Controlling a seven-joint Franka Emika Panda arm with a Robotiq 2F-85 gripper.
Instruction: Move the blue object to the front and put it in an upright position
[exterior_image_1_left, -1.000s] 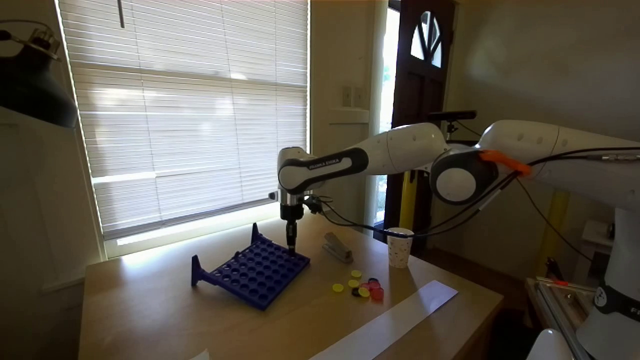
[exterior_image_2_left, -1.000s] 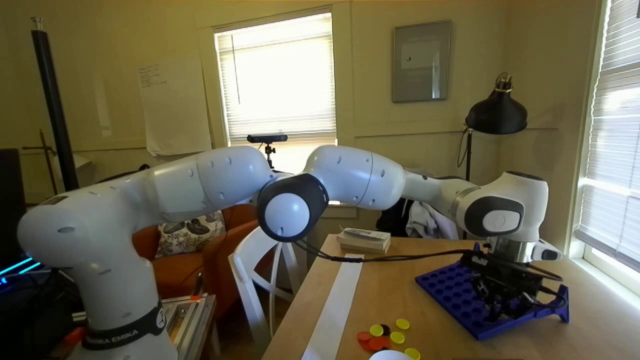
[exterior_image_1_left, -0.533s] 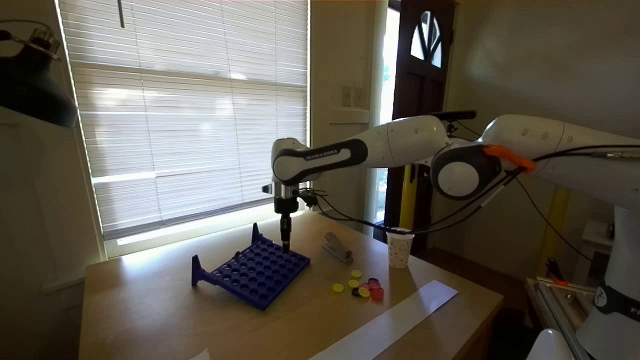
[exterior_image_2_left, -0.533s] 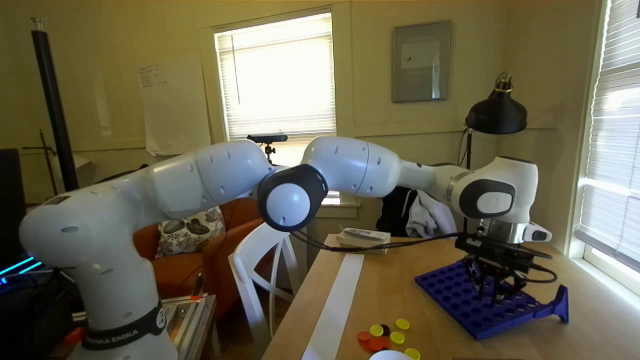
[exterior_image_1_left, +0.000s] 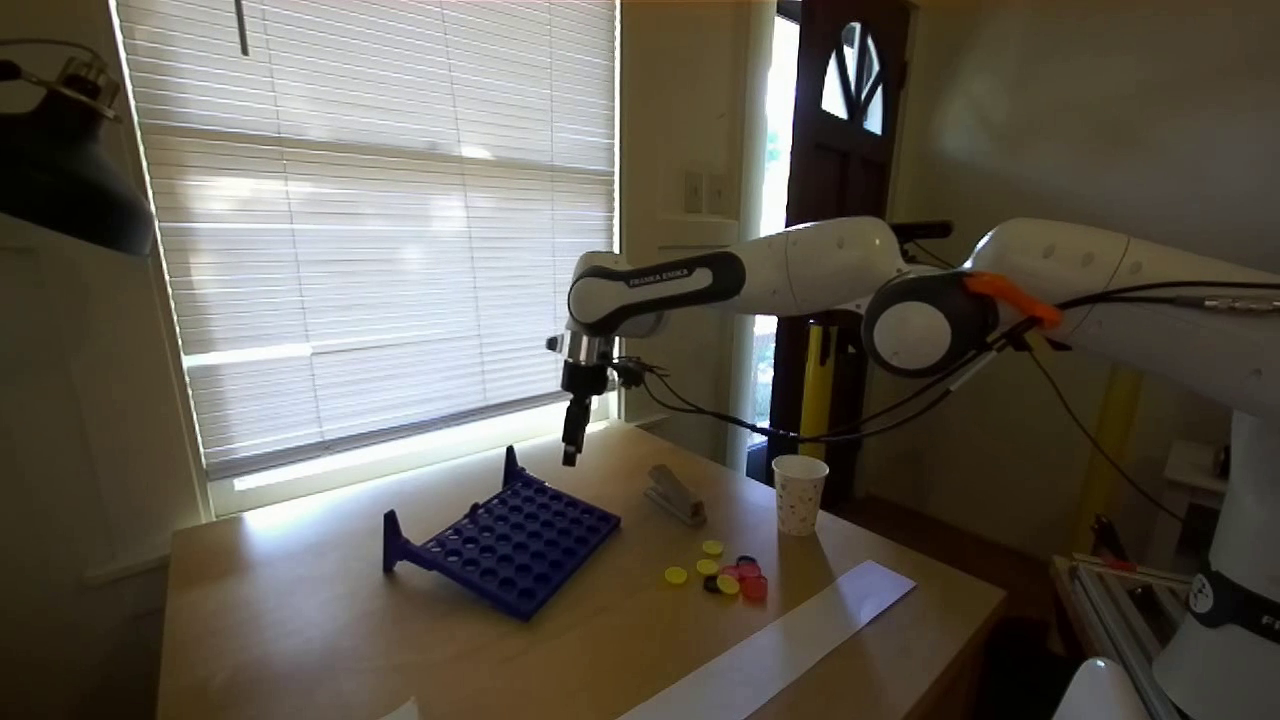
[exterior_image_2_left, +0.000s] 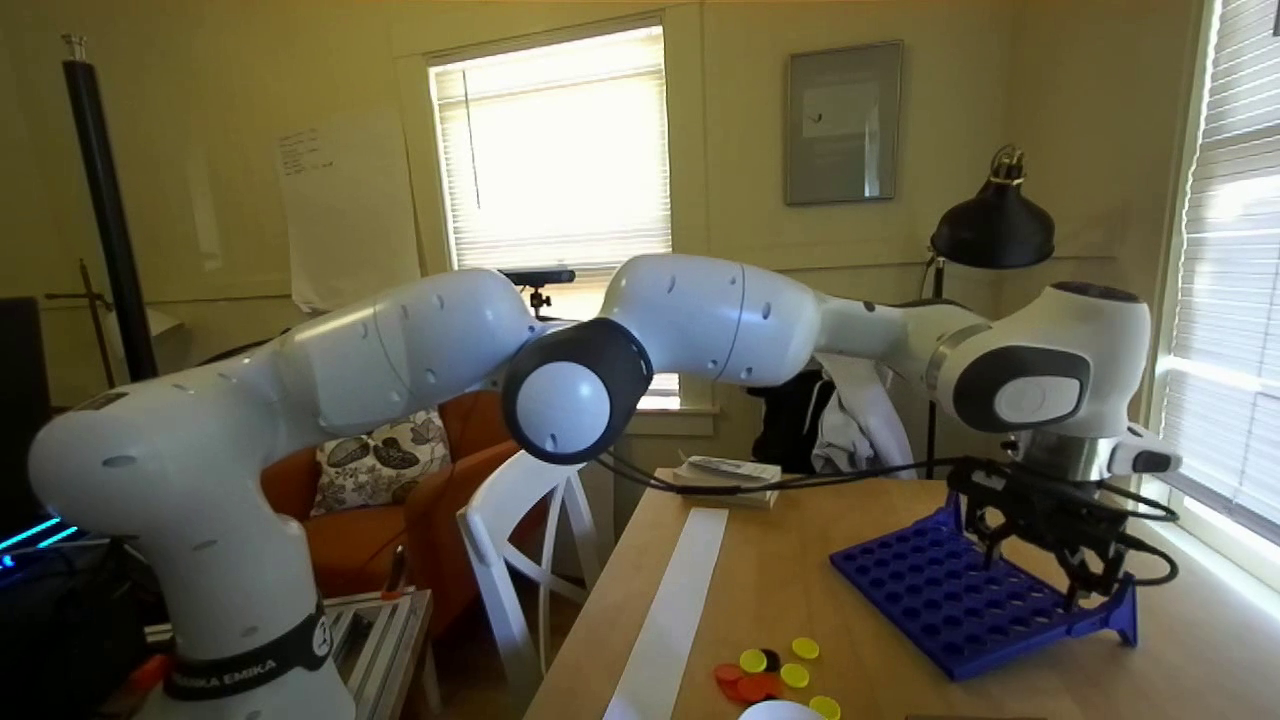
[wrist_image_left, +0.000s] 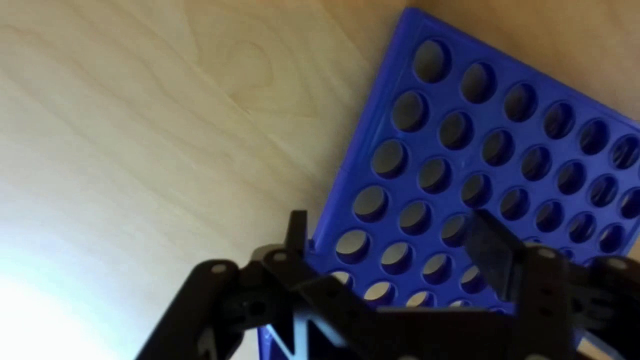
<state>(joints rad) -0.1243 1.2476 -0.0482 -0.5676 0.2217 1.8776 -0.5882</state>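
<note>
While jaws gape wide, holding nothing, above blue panel (exterior_image_1_left: 517, 548), cup (exterior_image_1_left: 799, 499) stands upright (inside hidden).

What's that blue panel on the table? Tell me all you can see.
The panel looks like dark blue plastic, with rows of round holes and two feet along one edge. It lies on the table near the blinds, not upright; its footed edge seems slightly propped up. The open gripper hangs above, apparently not touching it.

An orange armchair (exterior_image_2_left: 425, 535) (patterned cushion (exterior_image_2_left: 385, 465) included) and slatted blinds (exterior_image_1_left: 380, 230) suggest a home.
</note>
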